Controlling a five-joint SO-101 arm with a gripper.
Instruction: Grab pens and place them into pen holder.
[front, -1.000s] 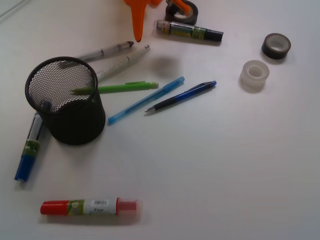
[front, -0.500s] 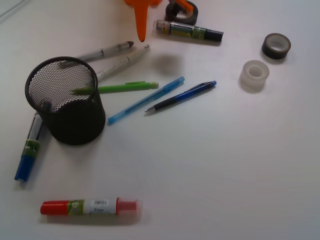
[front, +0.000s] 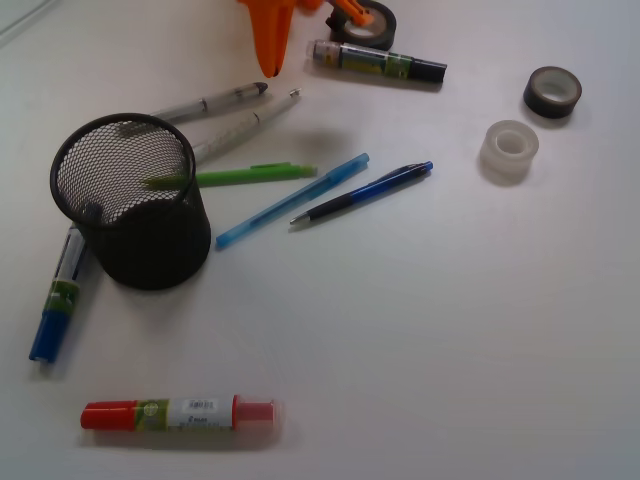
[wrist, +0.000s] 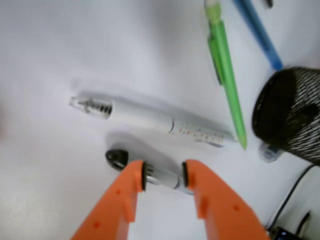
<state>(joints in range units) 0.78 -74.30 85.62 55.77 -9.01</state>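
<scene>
Sliding left along the surface's far edge over the last second, the gripper (wrist: 163, 176) now straddles the dark-tipped silver pen (wrist: 150, 172), jaws still spread, nothing grabbed yet. Pen holder (front: 130, 200) sits near the left edge, empty as far as I can tell, all pens beside it.

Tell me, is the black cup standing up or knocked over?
Standing up. The pen holder rests on its base with its round open rim facing upward, and the pens lie on the table beside it.
</scene>
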